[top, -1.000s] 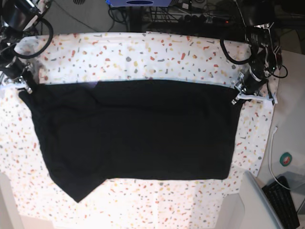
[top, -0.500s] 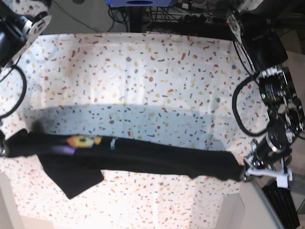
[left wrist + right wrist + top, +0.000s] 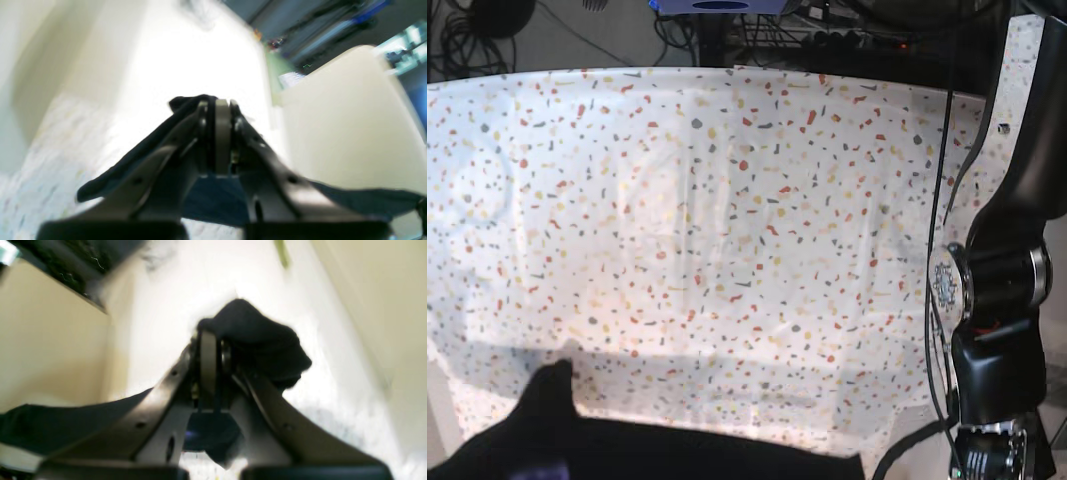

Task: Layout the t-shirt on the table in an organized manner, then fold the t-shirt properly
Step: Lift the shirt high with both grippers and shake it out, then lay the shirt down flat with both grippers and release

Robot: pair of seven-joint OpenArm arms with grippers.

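The black t-shirt (image 3: 627, 450) shows only as a dark strip along the bottom edge of the base view, with a hump at the left. The speckled table (image 3: 727, 200) is bare above it. In the left wrist view, my left gripper (image 3: 218, 103) is shut on a bunch of the t-shirt (image 3: 133, 166), which trails off to both sides. In the right wrist view, my right gripper (image 3: 210, 336) is shut on another bunch of the t-shirt (image 3: 263, 343). Neither gripper shows in the base view. A bit of the purple print shows at the bottom left of the base view; the collar is hidden.
The black arm (image 3: 1002, 300) that carries the left wrist camera stands over the table's right edge. Cables and equipment (image 3: 727, 20) lie beyond the far edge. A cream surface (image 3: 350, 116) is close on the right of the left gripper.
The t-shirt has been pulled from the table's middle toward the near edge, and most of it is now out of the base view. Both grippers have left that view.
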